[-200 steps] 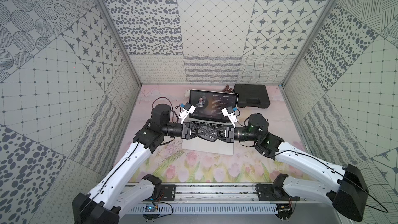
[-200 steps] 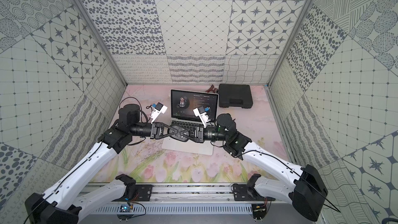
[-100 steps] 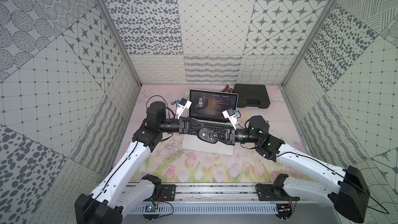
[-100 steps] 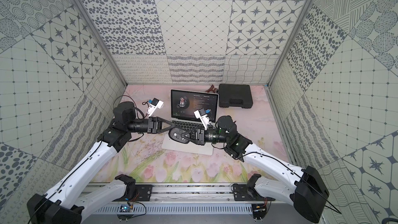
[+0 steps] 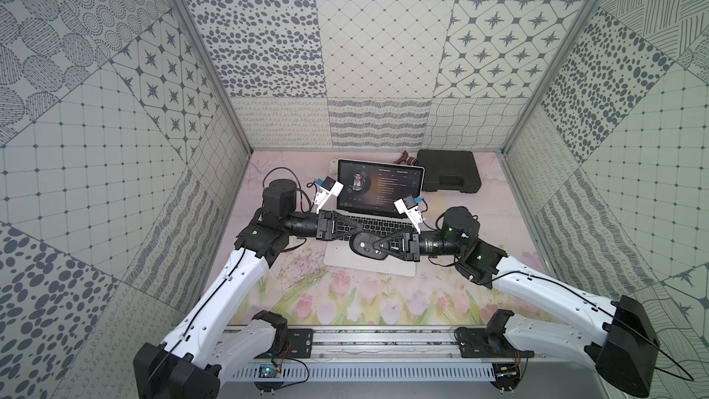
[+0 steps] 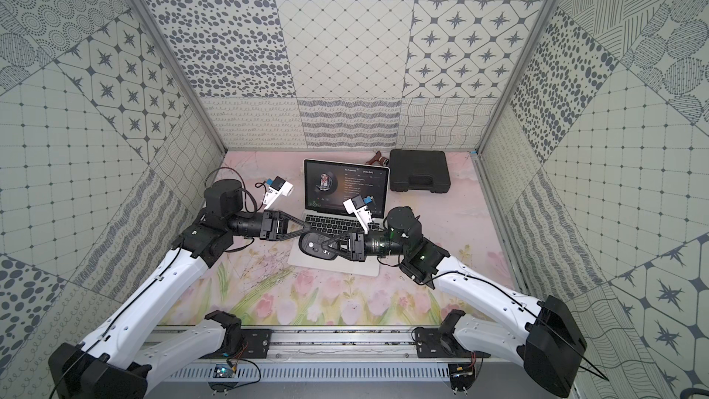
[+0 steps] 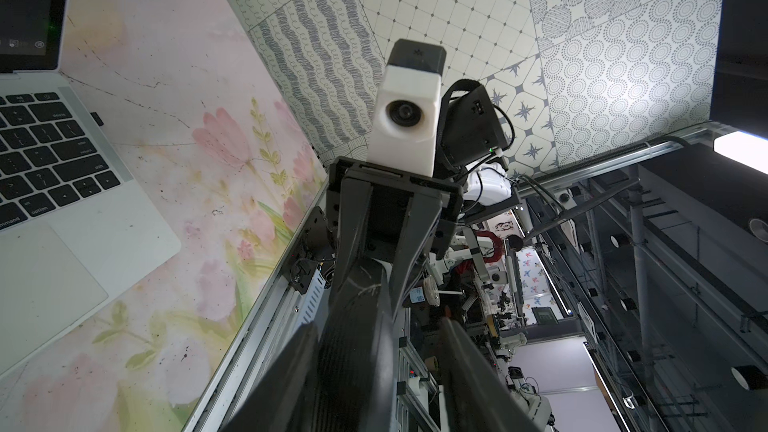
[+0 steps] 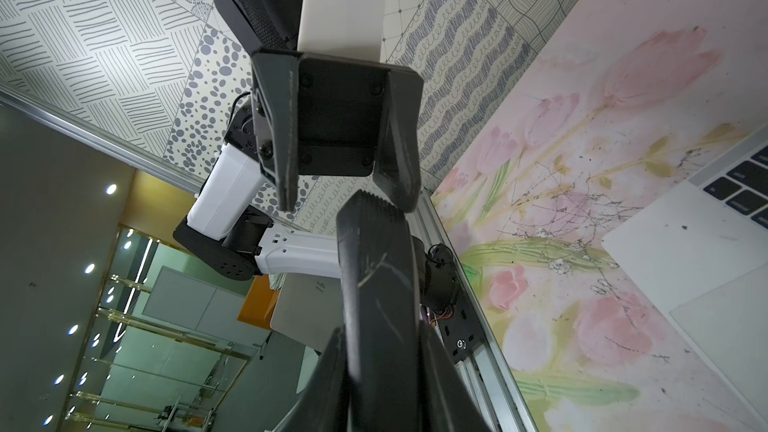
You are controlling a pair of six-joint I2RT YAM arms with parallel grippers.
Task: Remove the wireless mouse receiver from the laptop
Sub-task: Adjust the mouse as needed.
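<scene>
The wireless mouse receiver (image 7: pixel 97 118) is seen in the left wrist view as a tiny black nub plugged into the laptop (image 5: pixel 339 259), in the side edge that faces the robot's right arm, beside the upper key rows and toward the hinge. It cannot be made out in the top views. Its long axis is set square to that edge, so the pull is judged to run straight outward, away from the laptop's side. The right gripper (image 5: pixel 378 242) is held over the laptop's palm rest and is closed on a black computer mouse (image 5: pixel 364 246), which is pinched flat between its two fingers. The left gripper (image 5: pixel 356 229) is held over the laptop's keyboard with its jaws apart and nothing gripped. In the right wrist view the mouse's free end is seen just at its fingertips (image 8: pixel 286 189). The right arm is judged the nearer one to the receiver, yet its fingers are pointed away from that edge of the laptop and are occupied. The left gripper is free and is pointed across the keyboard toward the receiver's edge, with much of the keyboard lying between.
</scene>
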